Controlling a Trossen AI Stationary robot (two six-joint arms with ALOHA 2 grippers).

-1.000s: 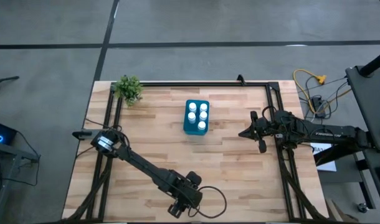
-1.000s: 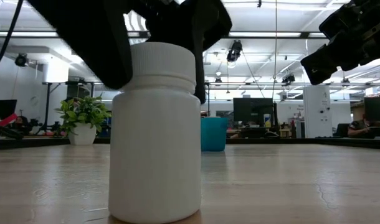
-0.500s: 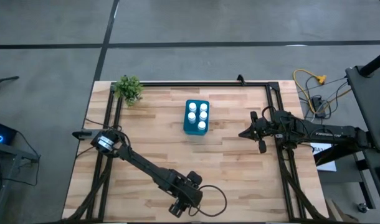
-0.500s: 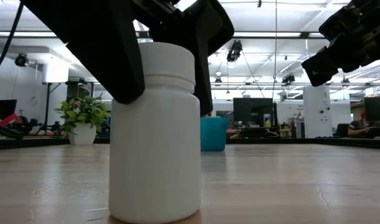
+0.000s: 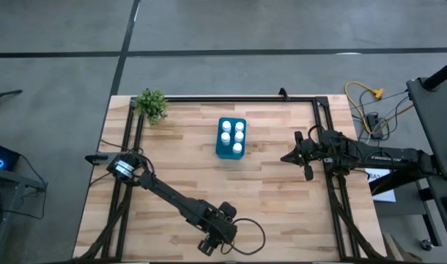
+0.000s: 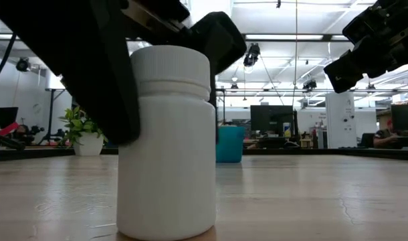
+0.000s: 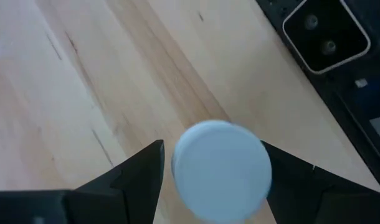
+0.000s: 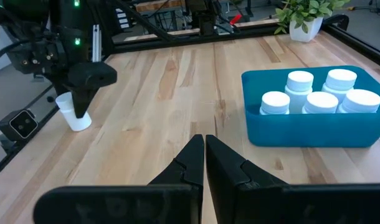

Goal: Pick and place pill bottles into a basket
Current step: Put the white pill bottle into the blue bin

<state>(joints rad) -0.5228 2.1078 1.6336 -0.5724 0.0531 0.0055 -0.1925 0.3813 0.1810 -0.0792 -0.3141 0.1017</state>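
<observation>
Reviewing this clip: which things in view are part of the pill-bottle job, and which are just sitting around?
Part of the job:
- last loose pill bottle, standing between the left gripper fingers
- basket
- five bottles in the basket

Just lying about:
- potted plant at the table's far corner
- right gripper, shut, waiting beside the basket

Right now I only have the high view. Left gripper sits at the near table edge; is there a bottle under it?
Observer: Yes. Low view: one pill bottle stands upright on the table, left gripper straddling it.
Operator: Clamped?
Observer: Not yet. Left wrist view: a sliver of wood shows between its cap and one finger.
Operator: Right gripper?
Observer: Right wrist view: right gripper shut, holding nothing.
</observation>
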